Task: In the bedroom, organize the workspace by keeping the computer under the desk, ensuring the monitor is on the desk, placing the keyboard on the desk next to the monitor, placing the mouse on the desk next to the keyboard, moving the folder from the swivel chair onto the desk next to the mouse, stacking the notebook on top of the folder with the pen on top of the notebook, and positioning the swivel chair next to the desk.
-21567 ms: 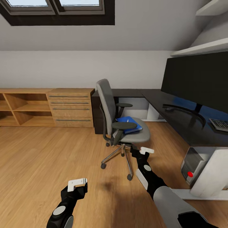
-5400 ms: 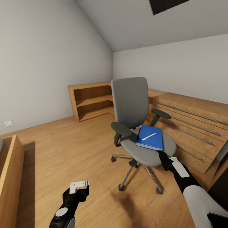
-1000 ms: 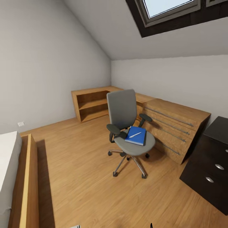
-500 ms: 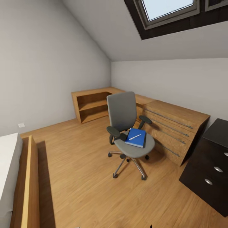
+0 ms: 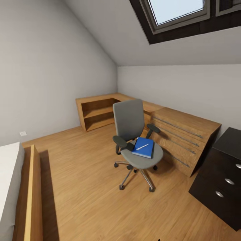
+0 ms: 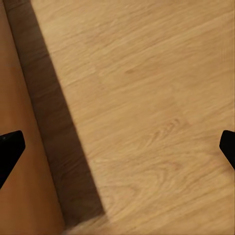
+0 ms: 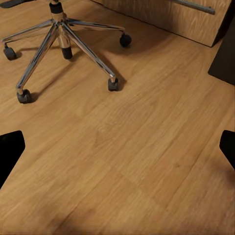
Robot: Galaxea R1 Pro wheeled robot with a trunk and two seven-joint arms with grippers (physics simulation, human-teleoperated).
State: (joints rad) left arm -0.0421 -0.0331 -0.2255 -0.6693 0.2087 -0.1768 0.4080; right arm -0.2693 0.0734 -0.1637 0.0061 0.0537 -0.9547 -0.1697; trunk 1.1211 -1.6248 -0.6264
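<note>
A grey upholstered swivel chair (image 5: 134,134) with round black armrests and a five-star metal base on casters is seen standing on the light wooden plank floor (image 5: 87,187), near the middle of the room in the head view. On its seat a flat bright blue folder (image 5: 144,148) is laid, and a thin white pen (image 5: 142,146) rests on top of the folder at a slant. Behind the chair a light wooden counter (image 5: 160,113) with open shelves and long silver-handled drawers runs along the walls. Towards the head view's right edge, a dark drawer unit (image 5: 222,180) with silver knobs is seen, well apart from the chair. A wooden bed frame (image 5: 31,201) with a white mattress lies at the head view's left edge, and a skylight (image 5: 177,11) is set in the sloped ceiling. No brand, label or writing can be read anywhere.

In the right wrist view the chair's metal base is shown on the floor, and the right gripper (image 7: 117,147) is held with its black fingertips (image 7: 10,149) spread wide apart over bare planks. In the left wrist view the left gripper (image 6: 117,147) is likewise held wide apart, with nothing between its fingertips (image 6: 10,149), above the floor just beside the bed frame's wooden side.
</note>
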